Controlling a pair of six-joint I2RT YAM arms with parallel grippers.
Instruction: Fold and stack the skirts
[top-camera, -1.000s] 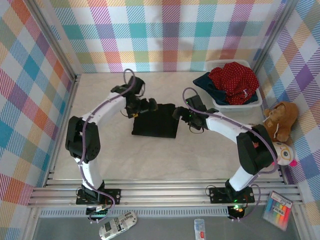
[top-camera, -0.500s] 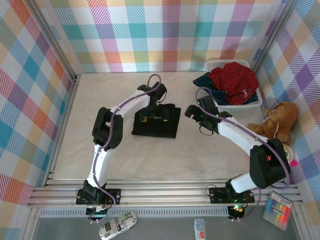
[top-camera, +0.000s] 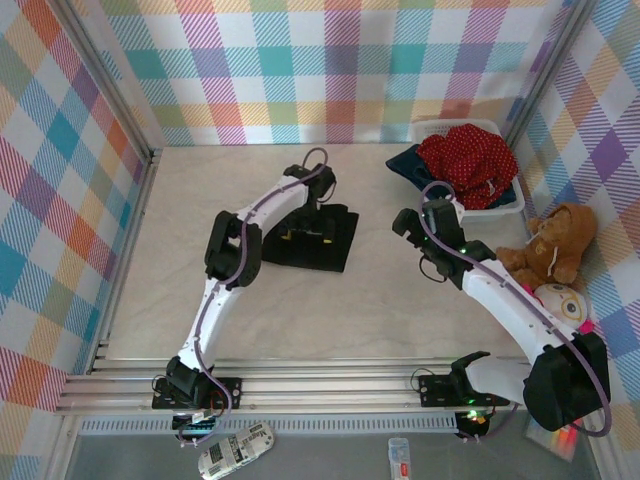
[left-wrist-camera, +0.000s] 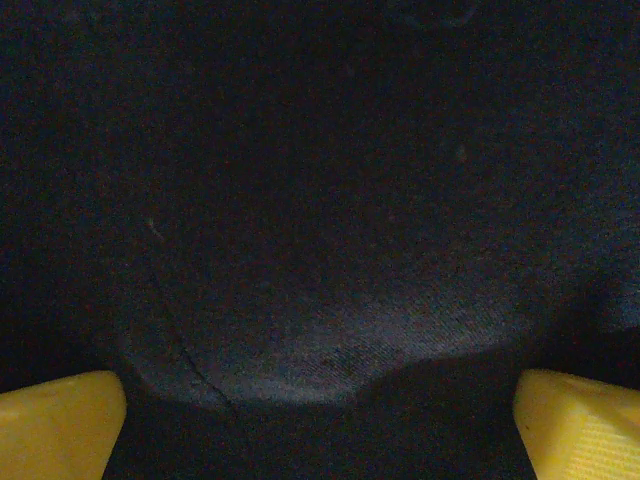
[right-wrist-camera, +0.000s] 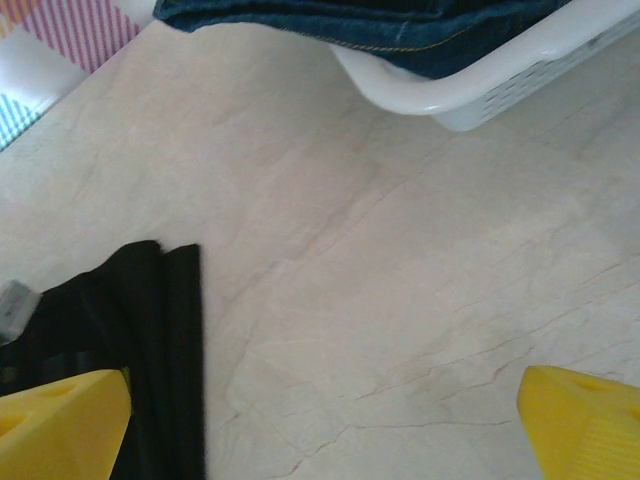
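The left gripper (left-wrist-camera: 320, 420) hung spread wide close over the folded black skirt (top-camera: 335, 250), gripping nothing; the right gripper (right-wrist-camera: 325, 425) gaped empty above the table (right-wrist-camera: 400, 250).

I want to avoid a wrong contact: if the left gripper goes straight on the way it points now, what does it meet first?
The black skirt. The left gripper, jaws open, points straight at its cloth with nothing between; it looks very close, though depth is unclear.
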